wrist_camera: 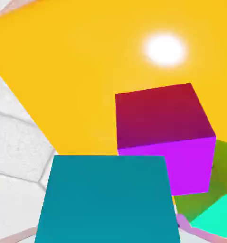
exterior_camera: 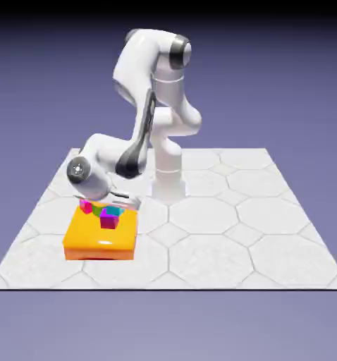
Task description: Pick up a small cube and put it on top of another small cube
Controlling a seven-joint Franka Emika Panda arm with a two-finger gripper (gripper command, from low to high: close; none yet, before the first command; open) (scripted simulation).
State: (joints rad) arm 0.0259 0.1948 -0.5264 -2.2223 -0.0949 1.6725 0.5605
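With the pincer (exterior_camera: 113,206) closed on the teal cube (wrist_camera: 108,199), I judge the step in hand to be the lift. Whether the cube has left the orange block (exterior_camera: 101,252) I can't tell. Starting at the hand view's left, I'd want it raised straight up and level, because its flat face fills the space between the tips and a skewed hold would spoil the landing. Next to the right comes the purple cube (wrist_camera: 189,166), so close that any sideways travel too early could knock it. Once clear, I'd centre over whichever small cube is chosen as the base, match its edges, lower slowly until the faces meet, then open gently and back straight off. Which one is meant I can't say from here.

Going left to right in the exterior view, the magenta cube (exterior_camera: 85,206) is bright and partly hidden under the hand; the green cube (exterior_camera: 97,210) is barely visible. The teal one sits behind the purple one, whose top looks vivid violet in the hand view while its side is deep crimson. All seem plain, smooth and sharp-edged. The block beneath is broad, flat and glossy, with a white glare spot. The desk (exterior_camera: 206,250) is pale, stone-like, patterned in large polygonal tiles.
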